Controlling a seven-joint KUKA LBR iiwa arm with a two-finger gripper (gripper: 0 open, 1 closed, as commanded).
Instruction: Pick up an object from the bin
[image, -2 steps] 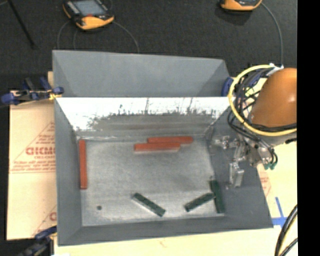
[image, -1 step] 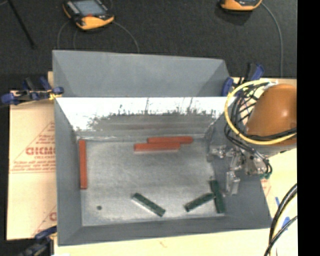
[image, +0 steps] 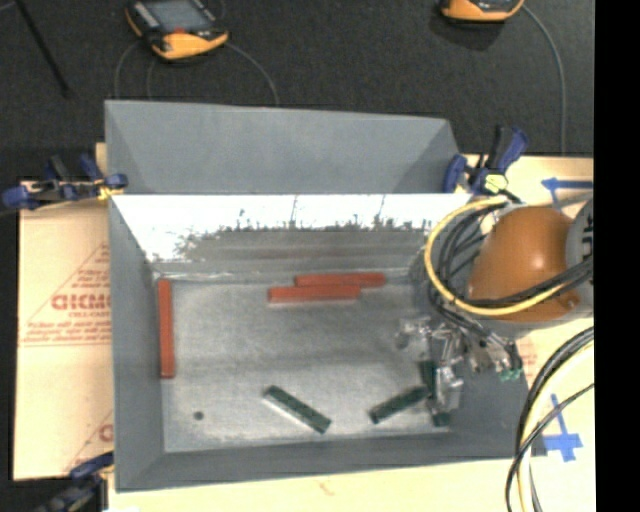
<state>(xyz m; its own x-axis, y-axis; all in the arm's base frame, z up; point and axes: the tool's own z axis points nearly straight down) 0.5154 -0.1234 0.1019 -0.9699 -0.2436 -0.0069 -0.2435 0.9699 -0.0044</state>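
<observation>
Pincer (image: 441, 398), gap cannot be told, at the right end of a dark green bar (image: 398, 407), near right of bin (image: 135, 330); likely stiff, light; grip across its width.

The grey bin (image: 135, 380) carries a red bar (image: 325, 289). Left of it lies a second red bar (image: 165, 328), in front a green strip (image: 296, 409), and front-right a second green strip (image: 398, 405).

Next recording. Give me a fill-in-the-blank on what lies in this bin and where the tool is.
The tool is over the bin's front ____ corner in the view.
The bar nearest it is dark ____.
A second such bar lies to its ____ in the view.
The long bar along the view's left wall is ____.
Missing words: right, green, left, red.
</observation>
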